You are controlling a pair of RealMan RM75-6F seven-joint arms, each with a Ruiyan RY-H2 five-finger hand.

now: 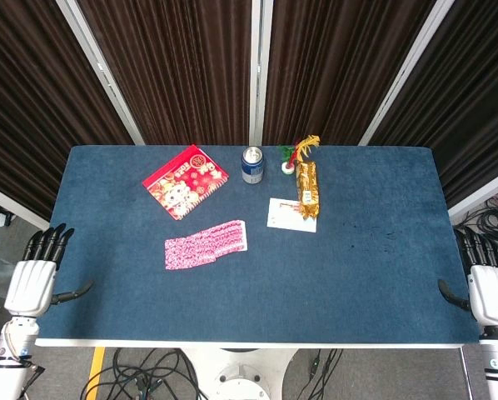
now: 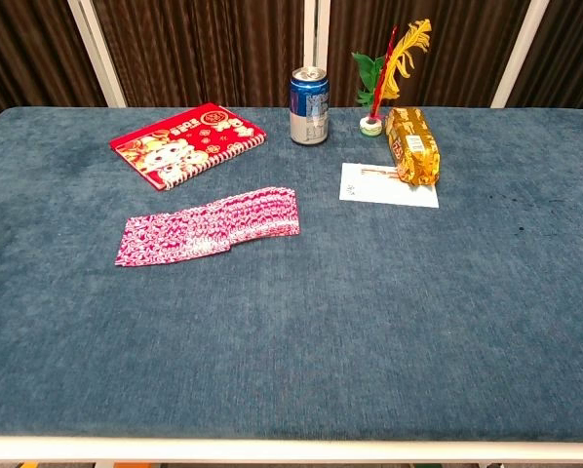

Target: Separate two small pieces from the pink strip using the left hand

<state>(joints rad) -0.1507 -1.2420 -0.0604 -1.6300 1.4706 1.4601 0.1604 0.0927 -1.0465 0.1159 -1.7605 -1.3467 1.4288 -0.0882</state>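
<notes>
Blue-clothed desk [image 1: 366,275] before dark curtains, carrying: pink strip [image 2: 210,226], flat and whole, left of centre; red booklet [image 2: 188,143]; drink can [image 2: 309,105]; gold packet [image 2: 411,145] partly on a white card [image 2: 369,187]; small feathered ornament [image 2: 373,122]. Left hand [image 1: 34,279] and right hand [image 1: 489,286] at the desk's near corners, fingers extended and apart, holding nothing. Step judged not yet begun: the left hand must first reach the strip's nearer end and pinch a piece free.

One pink strip [image 2: 208,227], one red booklet [image 2: 188,143], one can [image 2: 309,105], one gold packet [image 2: 412,144], one white card [image 2: 386,186], one ornament [image 2: 384,73].
</notes>
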